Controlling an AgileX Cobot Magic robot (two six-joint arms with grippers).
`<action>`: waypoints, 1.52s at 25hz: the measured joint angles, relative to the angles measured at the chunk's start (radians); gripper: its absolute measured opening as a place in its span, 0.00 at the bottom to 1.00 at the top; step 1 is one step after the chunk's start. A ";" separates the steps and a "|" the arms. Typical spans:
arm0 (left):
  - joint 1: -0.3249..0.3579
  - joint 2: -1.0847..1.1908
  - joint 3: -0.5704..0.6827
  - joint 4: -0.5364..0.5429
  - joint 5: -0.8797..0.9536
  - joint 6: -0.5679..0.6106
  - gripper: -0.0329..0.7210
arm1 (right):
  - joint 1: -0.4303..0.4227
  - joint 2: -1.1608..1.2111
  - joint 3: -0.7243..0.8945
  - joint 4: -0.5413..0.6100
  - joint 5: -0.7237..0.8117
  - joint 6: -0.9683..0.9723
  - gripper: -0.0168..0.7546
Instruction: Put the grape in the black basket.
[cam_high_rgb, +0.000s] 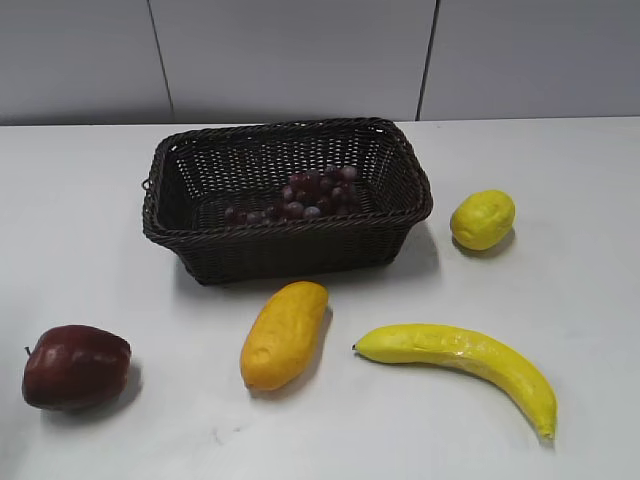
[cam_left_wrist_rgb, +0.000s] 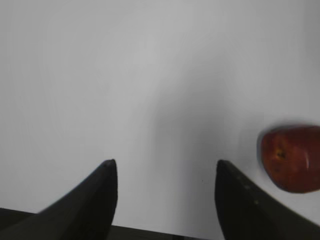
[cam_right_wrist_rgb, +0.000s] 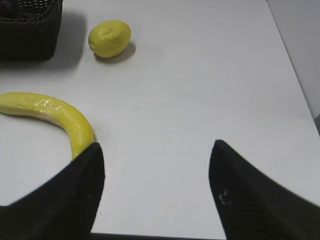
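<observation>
The grape (cam_high_rgb: 310, 196), a bunch of small dark purple-red grapes, lies inside the black basket (cam_high_rgb: 190, 232), a dark woven wicker basket at the middle back of the white table. A corner of the basket shows in the right wrist view (cam_right_wrist_rgb: 30, 35). Neither gripper shows in the exterior view. My left gripper (cam_left_wrist_rgb: 164, 162) is open and empty above bare table, left of the dark red apple (cam_left_wrist_rgb: 292, 157). My right gripper (cam_right_wrist_rgb: 156, 145) is open and empty above bare table, its left finger beside the banana's end.
A dark red apple (cam_high_rgb: 75, 366) sits front left. An orange-yellow mango-like fruit (cam_high_rgb: 284, 333) lies in front of the basket. A banana (cam_high_rgb: 465, 362) (cam_right_wrist_rgb: 55, 117) lies front right. A lemon (cam_high_rgb: 482, 219) (cam_right_wrist_rgb: 109, 38) sits right of the basket. The table's right edge (cam_right_wrist_rgb: 295, 75) is near.
</observation>
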 joint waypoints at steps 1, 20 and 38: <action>0.000 -0.041 0.043 0.000 -0.011 0.001 0.80 | 0.000 0.000 0.000 0.000 0.000 0.000 0.67; 0.000 -0.882 0.549 -0.044 -0.163 0.004 0.79 | 0.000 0.000 0.000 0.000 0.000 0.000 0.67; 0.000 -1.325 0.597 -0.054 -0.140 0.004 0.73 | 0.000 0.000 0.000 0.000 0.000 0.000 0.67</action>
